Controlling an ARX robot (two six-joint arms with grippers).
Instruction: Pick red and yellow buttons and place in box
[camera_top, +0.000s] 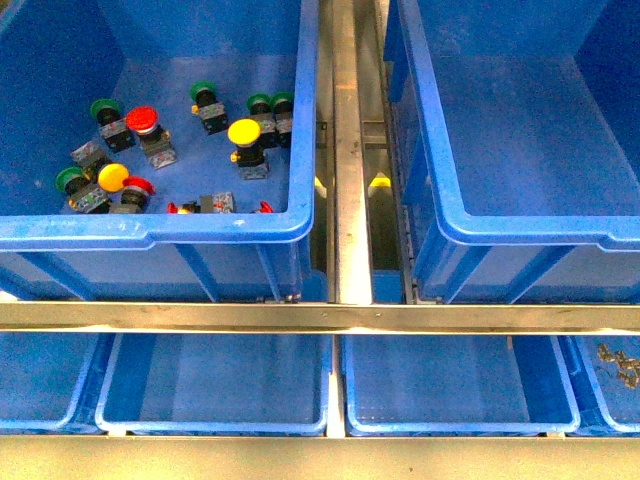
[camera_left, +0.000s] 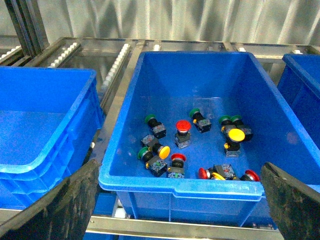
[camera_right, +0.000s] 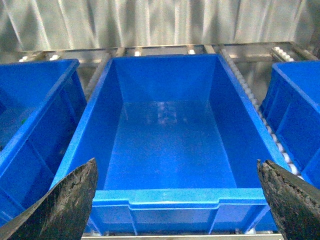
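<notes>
Red and yellow buttons lie mixed with green ones in the left blue bin (camera_top: 150, 228). Red caps show at the red button (camera_top: 141, 118) and another (camera_top: 138, 186); yellow caps at the yellow button (camera_top: 243, 131) and another (camera_top: 112, 177). The left wrist view shows that bin (camera_left: 180, 186) with a red button (camera_left: 182, 125) and a yellow button (camera_left: 236, 135). My left gripper (camera_left: 180, 164) hangs open before its front rim, apart from the buttons. The box (camera_top: 540, 228) on the right is empty; my right gripper (camera_right: 176, 163) is open in front of the box (camera_right: 175, 196). Neither gripper appears in the front view.
Green buttons (camera_top: 202, 90) lie among the others. A metal rail (camera_top: 350, 150) divides the two bins and a cross rail (camera_top: 320, 316) runs along their fronts. Shallower blue trays (camera_top: 215, 390) sit below; one holds small metal parts (camera_top: 620, 362). Another blue bin (camera_left: 40, 115) stands beside the left one.
</notes>
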